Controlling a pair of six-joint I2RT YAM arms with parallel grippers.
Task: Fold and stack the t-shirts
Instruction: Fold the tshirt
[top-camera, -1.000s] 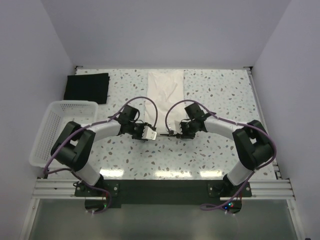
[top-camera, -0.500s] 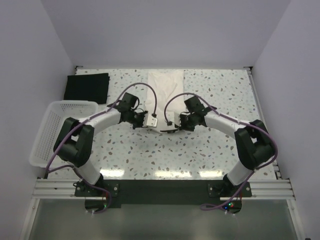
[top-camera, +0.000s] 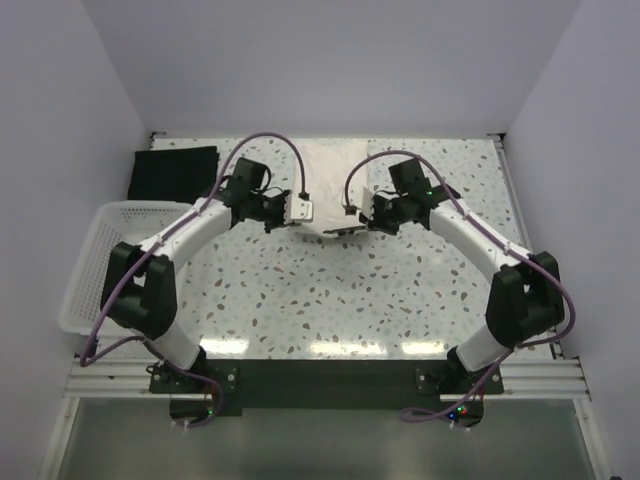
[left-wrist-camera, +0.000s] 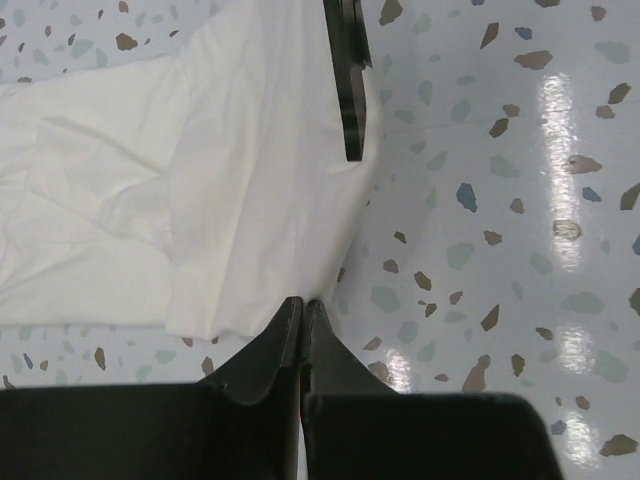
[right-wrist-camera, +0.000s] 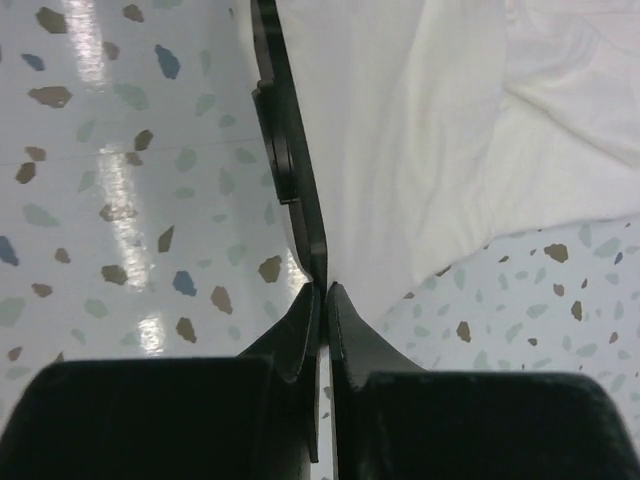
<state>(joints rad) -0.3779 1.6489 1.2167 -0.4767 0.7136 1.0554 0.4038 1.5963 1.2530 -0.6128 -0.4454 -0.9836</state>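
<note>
Speckled table (top-camera: 320, 300) | left end effector (left-wrist-camera: 302, 305), right end effector (right-wrist-camera: 322, 290) clamped on cream t-shirt (top-camera: 332, 165) | hem carried rearward

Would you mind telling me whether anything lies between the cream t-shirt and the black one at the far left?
No loose thing visible: only bare table separates the cream t-shirt from the black t-shirt, though the left arm's wrist hangs over that strip. The basket sits nearer, aside.

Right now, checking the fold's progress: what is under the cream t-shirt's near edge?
The left gripper and right gripper pinch that edge. Beneath it show another layer of the cream t-shirt and the speckled table. Anything under the cloth is covered.
</note>
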